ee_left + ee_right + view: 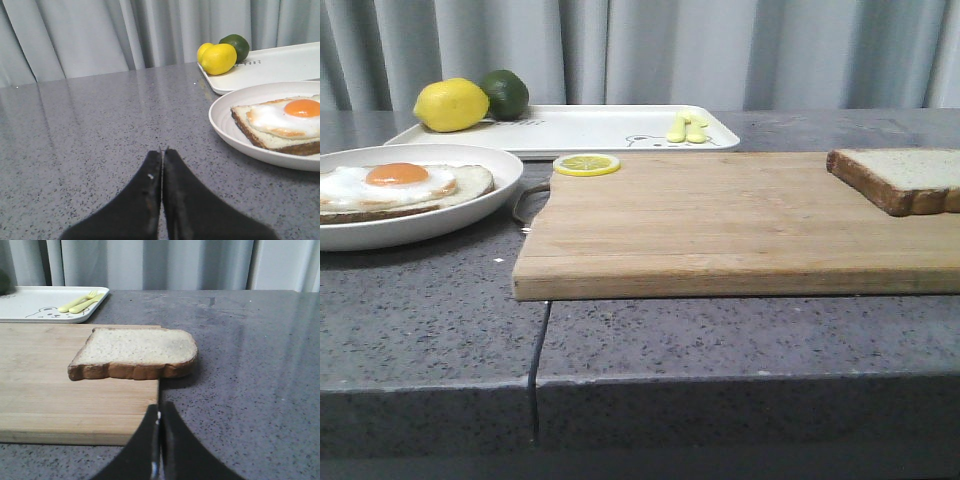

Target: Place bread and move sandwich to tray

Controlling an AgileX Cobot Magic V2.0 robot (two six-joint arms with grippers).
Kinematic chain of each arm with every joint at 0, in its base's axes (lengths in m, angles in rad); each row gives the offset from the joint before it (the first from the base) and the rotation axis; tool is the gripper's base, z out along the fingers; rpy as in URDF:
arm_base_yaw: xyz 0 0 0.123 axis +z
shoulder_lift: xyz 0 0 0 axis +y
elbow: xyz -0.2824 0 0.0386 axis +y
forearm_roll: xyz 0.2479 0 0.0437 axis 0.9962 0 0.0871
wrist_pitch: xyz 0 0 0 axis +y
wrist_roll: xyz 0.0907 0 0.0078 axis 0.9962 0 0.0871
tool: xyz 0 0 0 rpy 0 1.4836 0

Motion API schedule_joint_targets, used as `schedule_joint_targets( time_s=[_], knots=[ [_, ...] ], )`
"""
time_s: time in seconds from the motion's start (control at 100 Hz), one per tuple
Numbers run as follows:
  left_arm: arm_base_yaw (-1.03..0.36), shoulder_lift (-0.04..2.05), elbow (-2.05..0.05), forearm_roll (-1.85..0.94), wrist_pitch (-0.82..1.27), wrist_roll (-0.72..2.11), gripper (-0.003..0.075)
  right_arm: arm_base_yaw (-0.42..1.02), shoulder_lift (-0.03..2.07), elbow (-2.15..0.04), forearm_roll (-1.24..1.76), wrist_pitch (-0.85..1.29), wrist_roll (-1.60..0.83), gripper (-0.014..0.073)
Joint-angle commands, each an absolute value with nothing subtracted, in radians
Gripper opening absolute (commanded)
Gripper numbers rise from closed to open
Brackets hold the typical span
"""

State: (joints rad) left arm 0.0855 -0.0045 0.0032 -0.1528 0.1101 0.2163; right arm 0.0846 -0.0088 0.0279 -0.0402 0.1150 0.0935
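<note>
The bread (pixel 137 352) lay untouched at the cutting board's (pixel 720 225) right edge, overhanging it slightly. Both the left gripper (pixel 163 152) and right gripper (pixel 159 415) were closed and empty. The next move presumably called for opening the right jaws; open counter (pixel 250 365) lay beyond that edge.

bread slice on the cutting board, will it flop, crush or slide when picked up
The bread looks thick with a firm crust, so it likely stays fairly flat. Its pale crumb probably dents under a hard pinch. One end overhangs the cutting board, which may ease gripping; it is likely light and slides if pushed.
</note>
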Motion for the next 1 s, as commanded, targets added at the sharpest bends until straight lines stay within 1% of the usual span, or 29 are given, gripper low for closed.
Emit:
schedule_joint_targets(
  time_s=[0.0, 0.09, 0.18, 0.27, 0.35, 0.46, 0.56, 0.68, 0.83, 0.99],
  knots=[
    [0.085, -0.038, 0.011, -0.165, 0.0, 0.21, -0.0019, 0.082, -0.03, 0.025, -0.042, -0.017, 0.089, -0.0067],
    [0.085, -0.038, -0.021, -0.217, 0.0, 0.21, -0.0019, 0.082, -0.03, 0.013, -0.042, -0.08, 0.09, -0.0067],
    [0.083, -0.034, -0.079, -0.256, 0.039, 0.21, -0.0019, 0.082, -0.026, -0.042, -0.042, -0.039, 0.09, -0.0067],
    [0.083, 0.002, -0.172, -0.285, 0.109, 0.21, -0.0019, 0.082, -0.006, -0.135, -0.042, 0.107, 0.09, -0.0067],
    [0.083, 0.066, -0.274, -0.285, 0.23, 0.21, -0.0019, 0.082, 0.04, -0.236, -0.042, 0.25, 0.09, -0.0067],
    [0.083, 0.206, -0.433, -0.287, 0.402, 0.21, -0.0019, 0.082, 0.135, -0.362, -0.042, 0.409, 0.09, -0.0067],
    [0.083, 0.346, -0.566, -0.32, 0.51, 0.21, -0.0019, 0.082, 0.227, -0.48, -0.042, 0.539, 0.09, -0.0067],
    [0.083, 0.494, -0.716, -0.402, 0.624, 0.21, -0.0019, 0.082, 0.331, -0.607, -0.042, 0.645, 0.09, -0.0067],
    [0.083, 0.63, -0.874, -0.513, 0.735, 0.21, -0.0019, 0.082, 0.429, -0.729, -0.04, 0.665, 0.09, -0.0067],
    [0.083, 0.708, -0.94, -0.548, 0.808, 0.21, -0.0019, 0.082, 0.459, -0.772, -0.038, 0.639, 0.09, -0.0067]
  ],
)
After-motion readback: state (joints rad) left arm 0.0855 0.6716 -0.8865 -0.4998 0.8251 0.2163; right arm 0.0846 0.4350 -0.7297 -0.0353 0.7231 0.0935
